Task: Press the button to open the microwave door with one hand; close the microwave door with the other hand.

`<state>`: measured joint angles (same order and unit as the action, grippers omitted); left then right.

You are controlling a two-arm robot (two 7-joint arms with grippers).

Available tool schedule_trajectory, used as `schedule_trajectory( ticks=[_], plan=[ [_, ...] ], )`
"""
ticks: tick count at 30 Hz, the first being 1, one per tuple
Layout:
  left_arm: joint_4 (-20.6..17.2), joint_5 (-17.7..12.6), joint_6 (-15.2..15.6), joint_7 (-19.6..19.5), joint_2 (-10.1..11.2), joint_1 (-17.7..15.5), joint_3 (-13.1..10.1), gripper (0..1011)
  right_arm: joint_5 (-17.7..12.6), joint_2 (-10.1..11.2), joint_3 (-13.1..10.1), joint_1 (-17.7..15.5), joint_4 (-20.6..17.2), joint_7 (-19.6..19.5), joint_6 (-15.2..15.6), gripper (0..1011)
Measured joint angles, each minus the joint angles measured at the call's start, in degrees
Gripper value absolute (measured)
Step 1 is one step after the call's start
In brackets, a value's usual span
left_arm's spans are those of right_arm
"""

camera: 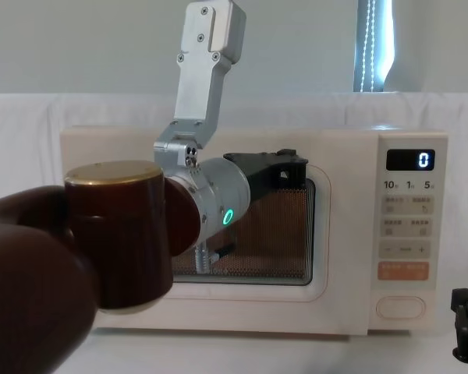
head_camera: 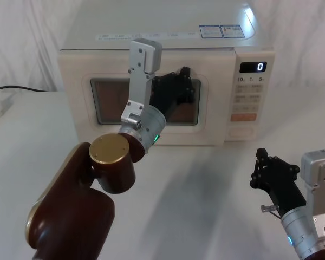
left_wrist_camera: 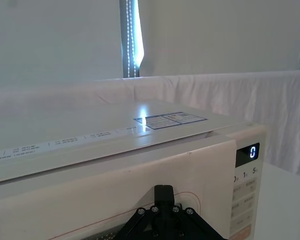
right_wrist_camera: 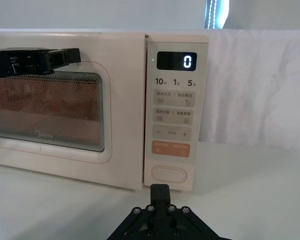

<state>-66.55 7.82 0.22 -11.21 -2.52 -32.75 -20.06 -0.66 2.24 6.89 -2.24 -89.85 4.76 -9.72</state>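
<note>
We are holding our left gripper (head_camera: 185, 81) up against the microwave door (head_camera: 105, 124), at the upper right part of its dark glass window (right_wrist_camera: 45, 107), close to the door's edge beside the control panel (head_camera: 250, 97). The door is standing slightly out from the front of the microwave (head_camera: 151, 43) — still a little ajar — so we are reading this as the closing push, the gripper placed well away from the hinge side where a push swings the door most easily. Whether its fingers are parted or pressed together we cannot tell; its black body is hiding them.

Our right gripper (head_camera: 260, 172) is hanging low over the table (head_camera: 206, 200), in front of the microwave and below the control panel, well apart from it (its wrist camera is looking straight at the panel). We cannot tell how its fingers are standing either.

The button (right_wrist_camera: 169, 174) is sitting at the bottom of the control panel, under the orange key (right_wrist_camera: 170, 149), with nothing touching it. The display (right_wrist_camera: 177, 61) at the panel's top is reading 0. We are judging that the right arm is standing clear of the door's swing path — sensible while the left one is leaning on the door.
</note>
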Motion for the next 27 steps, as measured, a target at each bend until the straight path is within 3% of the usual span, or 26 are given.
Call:
schedule_trajectory(
  ticks=[27],
  plan=[
    [3.51,-0.97,-1.12,-0.23,-1.07,-2.06,0.10,0,0.00,0.00,0.00,0.00,0.00,0.00,0.00,0]
  ],
)
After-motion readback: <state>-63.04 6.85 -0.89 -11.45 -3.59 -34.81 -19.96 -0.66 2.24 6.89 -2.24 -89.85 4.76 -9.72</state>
